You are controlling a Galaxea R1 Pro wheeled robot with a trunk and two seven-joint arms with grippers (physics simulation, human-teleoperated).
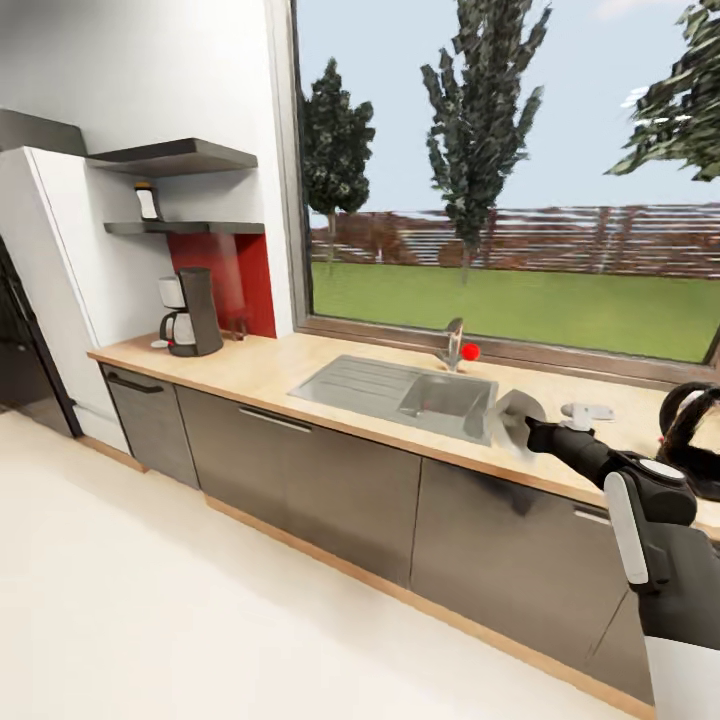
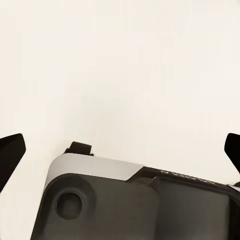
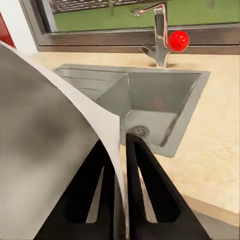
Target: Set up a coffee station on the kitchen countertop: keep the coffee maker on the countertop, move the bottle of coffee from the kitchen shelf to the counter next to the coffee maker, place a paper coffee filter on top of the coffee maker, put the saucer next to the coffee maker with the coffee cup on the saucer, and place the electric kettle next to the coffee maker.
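The black coffee maker point(image 1: 190, 312) with its glass pot stands at the left end of the wooden countertop point(image 1: 270, 365). The bottle of coffee point(image 1: 148, 202) stands on the lower wall shelf point(image 1: 185, 228) above it. My right gripper point(image 1: 527, 432) is shut on a white paper coffee filter point(image 1: 520, 412), held over the counter beside the sink. In the right wrist view the fingers point(image 3: 137, 165) pinch the filter's edge point(image 3: 60, 145). The black electric kettle point(image 1: 692, 425) sits at the far right. My left gripper point(image 2: 120, 150) is open, pointing at the floor.
A steel sink point(image 1: 405, 390) with faucet point(image 1: 453, 345) and a red ball point(image 1: 470, 351) lies mid-counter under the big window. A small pale part of my right gripper shows right of the sink. A tall cabinet point(image 1: 45, 280) stands left; pale open floor point(image 1: 200, 600) spreads in front.
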